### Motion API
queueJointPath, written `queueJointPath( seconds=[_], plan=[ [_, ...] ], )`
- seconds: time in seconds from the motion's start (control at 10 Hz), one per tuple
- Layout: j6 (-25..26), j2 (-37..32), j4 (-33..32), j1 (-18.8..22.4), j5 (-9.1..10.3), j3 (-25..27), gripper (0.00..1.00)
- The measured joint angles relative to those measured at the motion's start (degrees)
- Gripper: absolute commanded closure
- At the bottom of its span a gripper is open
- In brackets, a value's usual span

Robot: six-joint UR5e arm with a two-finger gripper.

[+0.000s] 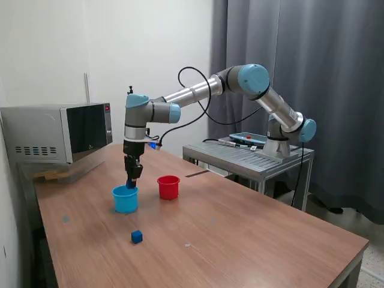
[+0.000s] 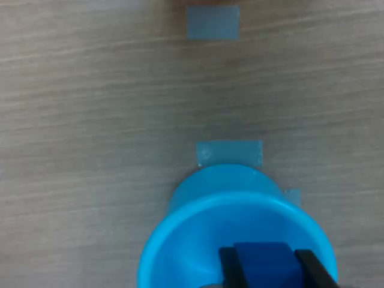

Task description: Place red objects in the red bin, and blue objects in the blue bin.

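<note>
The wooden surface (image 1: 240, 234) carries all items under inspection. A microwave (image 1: 57, 133) stands at the far corner on the exterior view's left, and a metal cart (image 1: 249, 157) holding the arm's base sits beyond the surface on the exterior view's right. The UR5e arm (image 1: 198, 93) reaches from that base across to the exterior view's left, with its wrist pointing straight down. The blue bin (image 1: 125, 198) stands upright on the surface, directly beneath the wrist. The red bin (image 1: 168, 186) stands upright just beside it, toward the exterior view's right, the two cups apart and not touching. The gripper (image 1: 131, 178) hangs vertically just above the blue bin's rim. In the wrist view, the gripper (image 2: 268, 266) has its two dark fingers (image 2: 230, 264) clamped on a blue cube (image 2: 263, 261), one finger against each side, and the cube sits over the open mouth of the blue bin (image 2: 198, 240). A second blue cube (image 1: 137, 236) lies alone on the surface, nearer the camera than the blue bin and well apart from both cups. Pale tape patches (image 2: 230, 152) are stuck to the surface beside the blue bin.
</note>
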Motion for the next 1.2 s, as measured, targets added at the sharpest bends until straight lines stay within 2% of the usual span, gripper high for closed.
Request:
queueJointPath(
  seconds=[0.1, 0.2, 0.9, 1.1, 1.2],
  plan=[
    [-0.1, 0.0, 0.0, 0.0, 0.01, -0.1, 1.00],
    [-0.2, 0.1, 0.0, 0.0, 0.02, -0.1, 0.00],
    [-0.1, 0.1, -0.1, 0.3, 0.03, 0.2, 0.00],
    [0.4, 0.1, 0.0, 2.5, 0.13, 0.3, 0.00],
    [0.6, 0.0, 0.0, 5.0, 0.82, -0.2, 0.00]
  ],
)
